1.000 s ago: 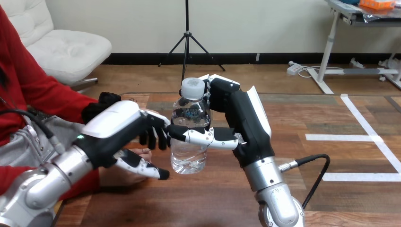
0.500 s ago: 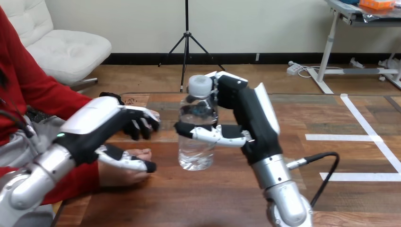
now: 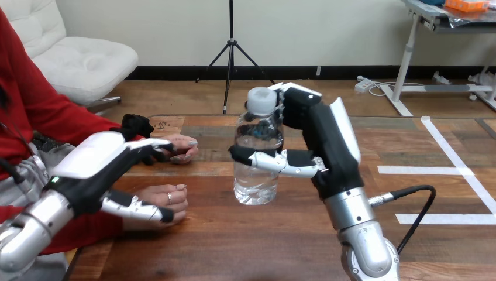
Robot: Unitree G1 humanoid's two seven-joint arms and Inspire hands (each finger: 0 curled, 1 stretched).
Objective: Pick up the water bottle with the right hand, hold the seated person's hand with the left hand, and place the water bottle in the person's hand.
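Where the wooden table (image 3: 263, 246) is stretching across the scene, the following items are showing.

- water bottle (image 3: 256, 175): clear plastic with a white cap (image 3: 261, 100). It is standing upright near the table's centre, well to the right of the person's hands. Whether its base is touching the wood or hanging just above it cannot be told.

- right hand (image 3: 327, 146): it is coming in from the near right on a silver forearm and gripping the water bottle. Its thumb (image 3: 275, 163) is wrapping across the near side at mid-height, and its fingers (image 3: 295, 95) are curling round the far side just beside the cap.

- left hand (image 3: 93, 158): it is reaching in from the near left, spread wide and gripping nothing. Its fingers (image 3: 153, 147) are stretching nearly straight towards the right, and its thumb (image 3: 137, 208) is pointing right on the near side.

- person's nearer hand (image 3: 164, 196): it is resting on the table at the left, lying between the left hand's fingers and thumb. The thumb is crossing in front of it, and whether the two are touching cannot be told.

- person's farther hand (image 3: 182, 147): it is resting on the table further back, just beyond the left hand's fingertips and apart from the water bottle.
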